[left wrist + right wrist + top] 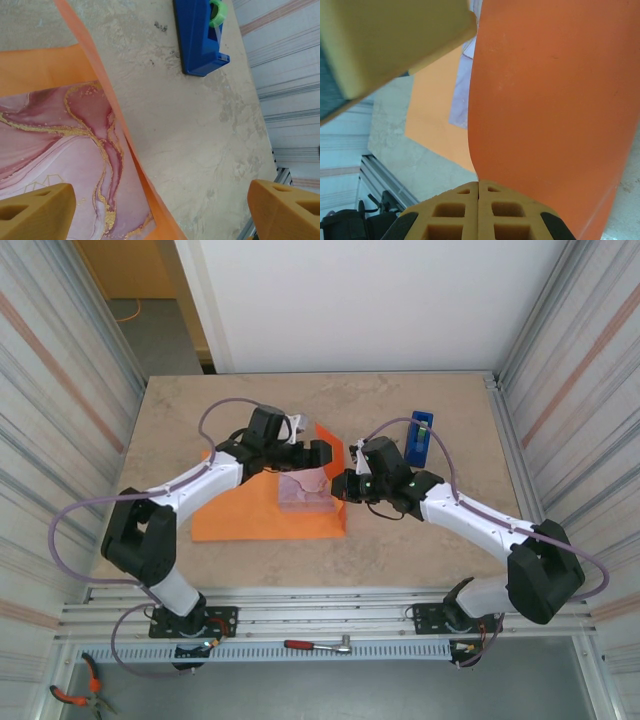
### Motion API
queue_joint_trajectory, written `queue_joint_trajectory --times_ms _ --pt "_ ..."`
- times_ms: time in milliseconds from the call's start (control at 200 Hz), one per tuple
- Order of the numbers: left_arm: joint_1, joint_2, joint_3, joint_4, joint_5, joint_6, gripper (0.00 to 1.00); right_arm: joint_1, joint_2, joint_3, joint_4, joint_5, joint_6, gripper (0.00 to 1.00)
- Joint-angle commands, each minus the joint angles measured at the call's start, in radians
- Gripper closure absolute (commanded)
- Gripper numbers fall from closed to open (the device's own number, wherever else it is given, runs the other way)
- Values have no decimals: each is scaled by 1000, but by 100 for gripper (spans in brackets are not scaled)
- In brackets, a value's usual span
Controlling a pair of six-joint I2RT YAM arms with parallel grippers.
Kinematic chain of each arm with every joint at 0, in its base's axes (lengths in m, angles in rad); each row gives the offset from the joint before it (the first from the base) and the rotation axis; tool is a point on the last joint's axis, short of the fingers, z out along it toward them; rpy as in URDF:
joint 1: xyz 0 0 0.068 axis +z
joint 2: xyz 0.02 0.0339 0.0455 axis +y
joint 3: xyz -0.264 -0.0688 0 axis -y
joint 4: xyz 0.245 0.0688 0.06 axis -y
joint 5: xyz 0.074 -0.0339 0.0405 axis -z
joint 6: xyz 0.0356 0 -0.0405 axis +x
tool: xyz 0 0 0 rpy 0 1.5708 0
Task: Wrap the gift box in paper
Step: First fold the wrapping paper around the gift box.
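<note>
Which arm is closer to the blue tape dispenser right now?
Right. The right arm has its wrist just left of the blue tape dispenser, with the right claw shut on the paper. The left claw hangs open farther left, over the gift box edge.

The top external camera sits high above and behind the arm bases, looking steeply down so the whole table (420, 550) fits, with its near edge at the bottom and its far edge at the top. The left wrist camera looks down from close by, past the left hand (160, 215), over the gift box (50, 145) and paper (45, 67) toward the table's right edge. The blue tape dispenser (200, 35) is at the top of that view, and the overhead view shares all three. The right wrist camera sits almost against the paper, facing past the right hand (479, 210) toward the table's left edge.
</note>
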State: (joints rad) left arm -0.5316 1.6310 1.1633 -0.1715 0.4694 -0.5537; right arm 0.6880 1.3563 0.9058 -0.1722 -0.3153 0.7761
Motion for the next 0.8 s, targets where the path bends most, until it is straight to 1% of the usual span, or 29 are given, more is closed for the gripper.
queue_joint_trajectory --times_ms 0,125,205,286,346,391,496,571,611,656,722,792 --pt "-10 33 34 4 -2 0 17 10 11 29 11 -10 -14 100" --pt "-18 59 48 6 6 8 31 9 16 31 13 -12 -15 100" --pt "-20 75 58 7 15 5 47 9 22 32 13 -13 -17 100" --pt "-20 84 61 7 23 7 66 10 26 35 13 -13 -18 100" --pt "-20 86 64 3 27 13 88 9 26 37 10 -13 -20 100" --pt "-18 84 66 -8 25 25 100 5 21 45 -7 -10 -29 88" --pt "-9 68 62 -25 25 47 100 -25 -21 45 -29 10 -42 54" --pt "0 50 44 -25 23 56 100 -67 -55 34 -31 7 -37 41" --pt "7 38 35 -27 22 60 100 -93 -69 27 -31 0 -31 38" --pt "15 27 23 -27 20 66 100 -124 -74 24 -31 -8 -26 36" --pt "24 14 8 -28 19 76 100 -159 -68 33 -45 -12 -19 35" --pt "28 2 -1 -43 10 89 100 -176 -43 55 -72 9 -20 37"
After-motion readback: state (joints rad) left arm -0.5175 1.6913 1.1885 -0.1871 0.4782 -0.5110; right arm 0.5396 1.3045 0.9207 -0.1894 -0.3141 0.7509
